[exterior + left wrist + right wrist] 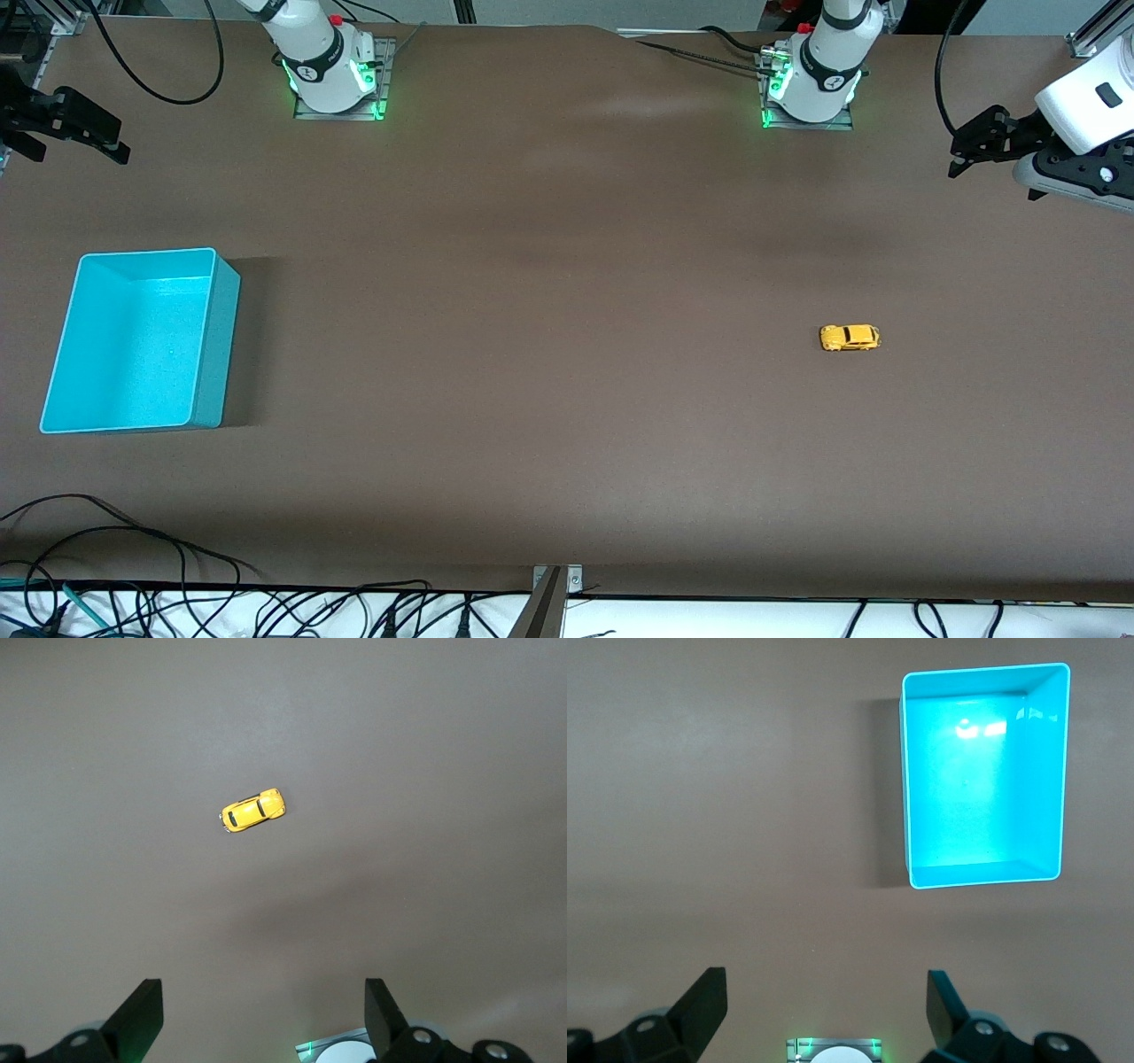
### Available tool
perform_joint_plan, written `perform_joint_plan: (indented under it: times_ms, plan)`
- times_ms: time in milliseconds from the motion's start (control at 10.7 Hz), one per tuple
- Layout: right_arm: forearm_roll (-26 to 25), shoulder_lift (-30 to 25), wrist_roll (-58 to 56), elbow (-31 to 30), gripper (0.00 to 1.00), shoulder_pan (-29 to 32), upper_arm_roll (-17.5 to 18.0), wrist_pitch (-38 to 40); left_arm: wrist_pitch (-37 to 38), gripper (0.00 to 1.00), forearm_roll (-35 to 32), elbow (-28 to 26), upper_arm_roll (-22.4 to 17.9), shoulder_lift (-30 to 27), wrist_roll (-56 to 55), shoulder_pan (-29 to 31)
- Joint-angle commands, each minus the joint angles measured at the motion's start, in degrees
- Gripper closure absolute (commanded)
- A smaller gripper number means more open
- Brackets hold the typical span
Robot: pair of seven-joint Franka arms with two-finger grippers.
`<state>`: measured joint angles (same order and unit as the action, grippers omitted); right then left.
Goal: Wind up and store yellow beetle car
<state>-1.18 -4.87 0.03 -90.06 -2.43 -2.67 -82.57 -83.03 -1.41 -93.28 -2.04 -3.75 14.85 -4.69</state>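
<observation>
The car (252, 810) sits alone on the brown table (425, 771) — yellow, dark-windowed, on its wheels. The left gripper (264, 1014) hangs well above the table, its two dark fingers (142, 1010) spread wide — nothing between them.

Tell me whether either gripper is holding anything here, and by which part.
Nothing is held. Left gripper and right gripper both hang open and empty; the tiny yellow beetle toy car sits untouched on the brown table.
</observation>
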Motion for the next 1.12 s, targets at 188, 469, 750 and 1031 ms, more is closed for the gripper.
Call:
perform_joint_plan:
  times_ms: [188, 469, 750, 1031]
  plan:
    - [0.9, -0.3, 0.4, 0.4, 0.0, 0.0, 0.0, 0.7, 1.3, 0.0, -1.7, 1.8, 0.1, 0.8, -0.2, 0.2]
    - [0.9, -0.6, 0.4, 0.5, 0.0, 0.1, -0.1, 1.1, 1.3, 0.0, -1.3, 1.8, 0.0, 0.8, -1.0, 0.4]
    - [1.0, -0.6, 0.4, 0.5, 0.0, 0.1, -0.2, 1.2, 1.2, 0.0, -0.9, 1.8, 0.1, 0.8, -9.3, 0.4]
    - [1.0, -0.7, 0.4, 0.5, 0.0, 0.1, -0.5, 1.4, 1.2, 0.0, -0.2, 1.8, 0.1, 0.8, -13.3, 0.4]
